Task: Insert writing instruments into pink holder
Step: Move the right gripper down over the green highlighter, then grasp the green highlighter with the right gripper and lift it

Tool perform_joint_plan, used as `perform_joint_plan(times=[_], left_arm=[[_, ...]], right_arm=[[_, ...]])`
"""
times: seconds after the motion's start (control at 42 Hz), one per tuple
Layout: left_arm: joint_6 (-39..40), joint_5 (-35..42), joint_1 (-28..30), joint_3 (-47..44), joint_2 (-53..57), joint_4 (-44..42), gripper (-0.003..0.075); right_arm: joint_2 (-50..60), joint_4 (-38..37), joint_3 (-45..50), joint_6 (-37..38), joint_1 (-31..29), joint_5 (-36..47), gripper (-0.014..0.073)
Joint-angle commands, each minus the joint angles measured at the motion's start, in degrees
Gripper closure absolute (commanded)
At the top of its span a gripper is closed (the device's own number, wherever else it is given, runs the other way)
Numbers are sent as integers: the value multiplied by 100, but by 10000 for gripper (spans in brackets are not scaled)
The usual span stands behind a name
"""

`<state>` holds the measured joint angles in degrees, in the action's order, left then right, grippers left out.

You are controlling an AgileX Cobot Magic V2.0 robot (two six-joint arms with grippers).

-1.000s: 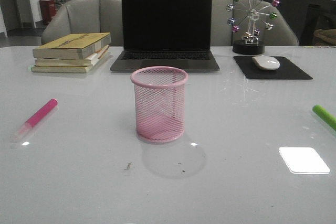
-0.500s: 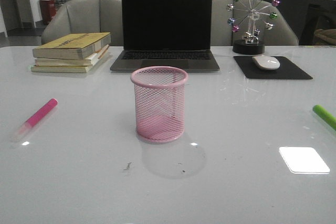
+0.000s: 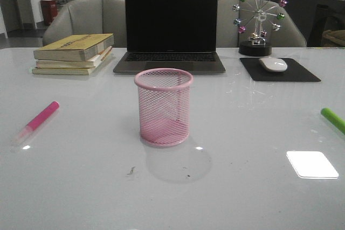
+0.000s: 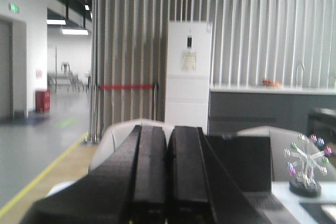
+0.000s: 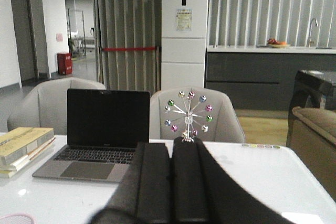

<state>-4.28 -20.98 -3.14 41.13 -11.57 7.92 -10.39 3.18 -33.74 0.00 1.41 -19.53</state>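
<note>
The pink holder [image 3: 163,106], a wire-mesh cup, stands upright and empty in the middle of the table. A sliver of the pink holder's rim [image 5: 16,217] shows in the right wrist view. The magenta marker [image 3: 36,121] lies flat at the far left, its pale cap toward the front. The lime green marker [image 3: 333,119] lies at the right edge, partly cut off. Neither arm appears in the front view. My left gripper [image 4: 168,129] is shut with nothing between its fingers. My right gripper [image 5: 171,144] is shut too, pointing level toward the back of the table.
A dark laptop [image 3: 170,29] sits behind the cup, with stacked books [image 3: 74,53] to its left. A ferris-wheel ornament [image 3: 257,20] and a mouse [image 3: 273,64] on a black pad [image 3: 280,70] stand at the back right. Grey chairs [image 3: 86,19] line the far side.
</note>
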Motion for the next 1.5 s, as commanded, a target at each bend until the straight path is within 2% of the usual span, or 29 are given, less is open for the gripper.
perform_joint_plan(times=[0.0, 0.143, 0.333, 0.643, 0.69, 0.738, 0.857, 0.905, 0.952, 1.071, 1.214, 1.476], left_arm=[[4, -543, -41, 552, -563, 58, 629], [4, -1341, -41, 578, -1118, 58, 629], [4, -1984, -41, 276, -1682, 68, 629], [-9, -1793, -41, -289, -2287, 68, 620], [-99, -1756, -41, -329, -2325, 68, 572], [-152, -1727, -124, -349, -2325, 160, 508], [-335, -1606, -644, -401, -2325, 306, 277], [-352, -1606, -900, -401, -2325, 306, 213], [-435, -1626, -1197, -401, -2325, 294, 188], [-476, -1641, -1773, -401, -2325, 262, 193], [-476, -1641, -2155, -401, -2325, 262, 193], [-476, -1641, -2225, -401, -2325, 262, 193]], right_arm=[[-516, 8, -503, -43, -22, -117, 536], [-1053, 8, -580, -43, -22, -670, 536], [-1743, 8, -411, -43, -22, -1470, 536], [-2778, 8, -113, -43, -22, -1733, 528], [-2951, 8, -113, -43, -22, -1735, 484], [-3107, 8, -113, -43, -22, -1713, 405], [-3615, 2, -170, -43, -29, -1647, 197], [-3823, 2, -239, -37, -29, -1626, 158], [-4051, 2, -331, -31, -29, -1618, 142], [-4835, 7, -720, 50, -90, -1571, 143], [-5774, 7, -1314, 72, -322, -1605, 143], [-7431, 7, -2487, 60, -543, -1780, 143]])
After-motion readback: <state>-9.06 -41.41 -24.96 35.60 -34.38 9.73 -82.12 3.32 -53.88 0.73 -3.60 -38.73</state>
